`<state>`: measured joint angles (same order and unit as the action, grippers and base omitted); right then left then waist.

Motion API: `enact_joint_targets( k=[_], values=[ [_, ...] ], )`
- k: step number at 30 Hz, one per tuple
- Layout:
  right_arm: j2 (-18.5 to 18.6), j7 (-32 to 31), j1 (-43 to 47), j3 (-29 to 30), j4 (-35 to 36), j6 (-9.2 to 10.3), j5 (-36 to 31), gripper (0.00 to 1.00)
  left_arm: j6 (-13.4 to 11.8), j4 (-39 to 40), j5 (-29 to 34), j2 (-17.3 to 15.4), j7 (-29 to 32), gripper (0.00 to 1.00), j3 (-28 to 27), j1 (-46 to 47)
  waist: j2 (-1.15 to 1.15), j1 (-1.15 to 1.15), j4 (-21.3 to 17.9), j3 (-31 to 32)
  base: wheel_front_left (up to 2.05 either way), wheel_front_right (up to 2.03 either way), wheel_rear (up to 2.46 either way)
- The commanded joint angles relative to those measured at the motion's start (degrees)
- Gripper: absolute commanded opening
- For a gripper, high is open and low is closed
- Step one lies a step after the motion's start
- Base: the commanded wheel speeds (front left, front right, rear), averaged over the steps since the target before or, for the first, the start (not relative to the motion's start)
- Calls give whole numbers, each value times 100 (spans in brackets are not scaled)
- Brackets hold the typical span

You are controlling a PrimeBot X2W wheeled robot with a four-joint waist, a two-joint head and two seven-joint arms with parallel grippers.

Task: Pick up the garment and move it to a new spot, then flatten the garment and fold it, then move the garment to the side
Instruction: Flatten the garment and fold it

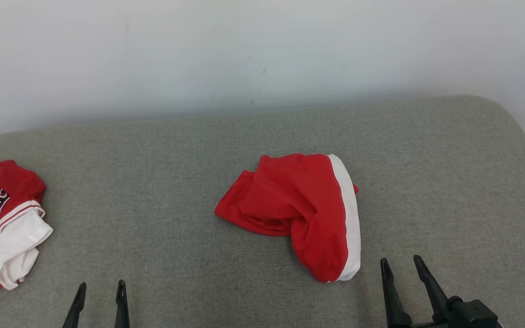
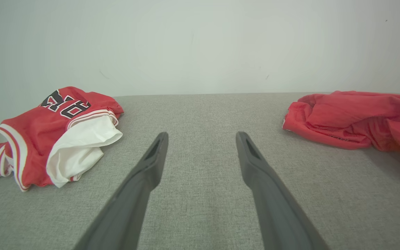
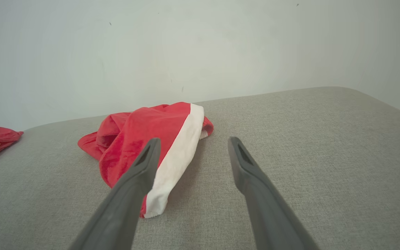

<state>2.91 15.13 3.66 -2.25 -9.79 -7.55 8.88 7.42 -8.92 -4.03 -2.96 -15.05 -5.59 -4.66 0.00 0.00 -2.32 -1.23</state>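
Red garment (image 1: 290, 205) w/ white stripe lies crumpled approx. mid-table (image 1: 153, 173), a bit right of centre. R tool (image 1: 400, 259) is wide open & empty, near the garment's front end, not touching it. L tool (image 1: 100, 284) is also wide open, holding nothing, over bare grey fabric. Red/white jersey (image 1: 2, 214) w/ black lettering is bunched at the left edge, well apart.

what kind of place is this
Likely an indoor robot test setup, not a lived-in room: a bare white wall, a grey fabric pad as the work surface, and a crumpled red garment and a jersey laid out on it.
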Motion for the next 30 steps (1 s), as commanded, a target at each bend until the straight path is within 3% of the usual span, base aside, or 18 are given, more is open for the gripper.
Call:
enact_joint_targets(
  k=[1,30],
  values=[
    [-5,3,17,-7,7,12,-54,100,2,-10,-36,11,-20,100,-4,-32,0,0,0,0,0,0,0],
    [-6,3,-262,74,-16,12,-96,100,-3,39,-109,12,-20,100,95,68,0,0,145,-159,0,0,0]
  ],
)
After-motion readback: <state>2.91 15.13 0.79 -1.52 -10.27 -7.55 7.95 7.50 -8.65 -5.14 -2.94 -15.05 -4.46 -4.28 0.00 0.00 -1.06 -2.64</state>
